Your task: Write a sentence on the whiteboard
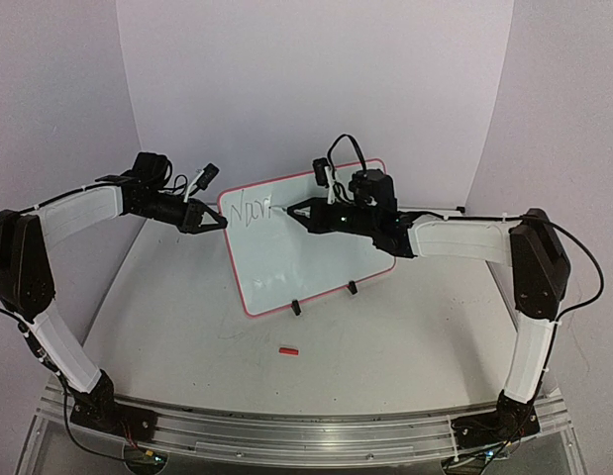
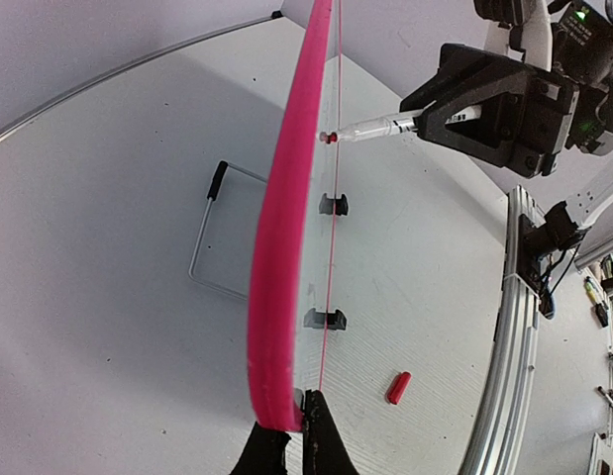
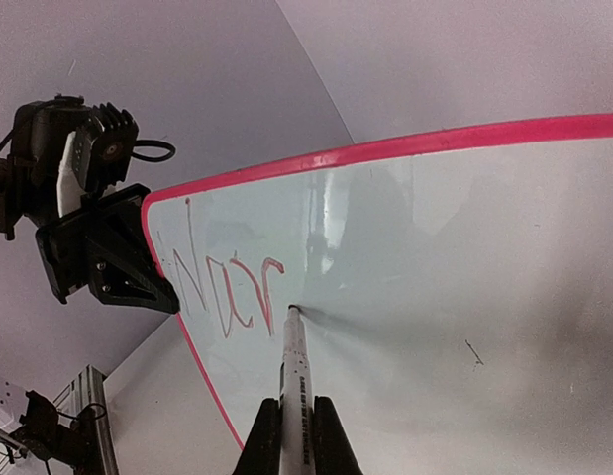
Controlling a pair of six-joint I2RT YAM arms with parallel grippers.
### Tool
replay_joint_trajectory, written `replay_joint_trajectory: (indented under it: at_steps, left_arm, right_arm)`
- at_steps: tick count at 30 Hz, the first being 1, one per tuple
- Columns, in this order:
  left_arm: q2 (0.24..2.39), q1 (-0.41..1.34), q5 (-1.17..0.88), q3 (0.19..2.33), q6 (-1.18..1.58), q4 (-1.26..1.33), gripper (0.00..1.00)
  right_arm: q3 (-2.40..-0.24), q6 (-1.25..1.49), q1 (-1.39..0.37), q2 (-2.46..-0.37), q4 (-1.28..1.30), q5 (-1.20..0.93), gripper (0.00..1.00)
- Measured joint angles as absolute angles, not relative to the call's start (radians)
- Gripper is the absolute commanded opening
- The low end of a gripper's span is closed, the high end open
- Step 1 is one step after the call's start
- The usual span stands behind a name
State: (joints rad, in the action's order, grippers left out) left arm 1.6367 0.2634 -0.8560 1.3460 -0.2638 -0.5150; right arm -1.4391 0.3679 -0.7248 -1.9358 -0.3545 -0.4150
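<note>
The right claw, shut on the marker, writes the sentence while the left claw pinches the whiteboard edge; next it likely needs a steady little stroke.

- This is a robotics lab, set up as a small test cell.
- Two jointed robot arms in black and white casings, the left arm and the right arm, are bolted to an aluminium rail along the near edge of a bare white bench.
- Plain pale panels stand round the back and sides of the bench as a backdrop.
- Loose black cable hangs off the right arm, and a small green light glows on its electronics.
</note>
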Motion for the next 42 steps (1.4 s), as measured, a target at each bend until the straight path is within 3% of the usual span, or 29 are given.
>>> replay_joint_trajectory:
  at_steps: [42]
  left_arm:
    - [1.637, 0.263, -0.850, 1.346, -0.257, -0.516, 0.00]
  right_arm:
    - [-1.335, 0.424, -0.724, -1.924, -0.459, -0.391, 0.00]
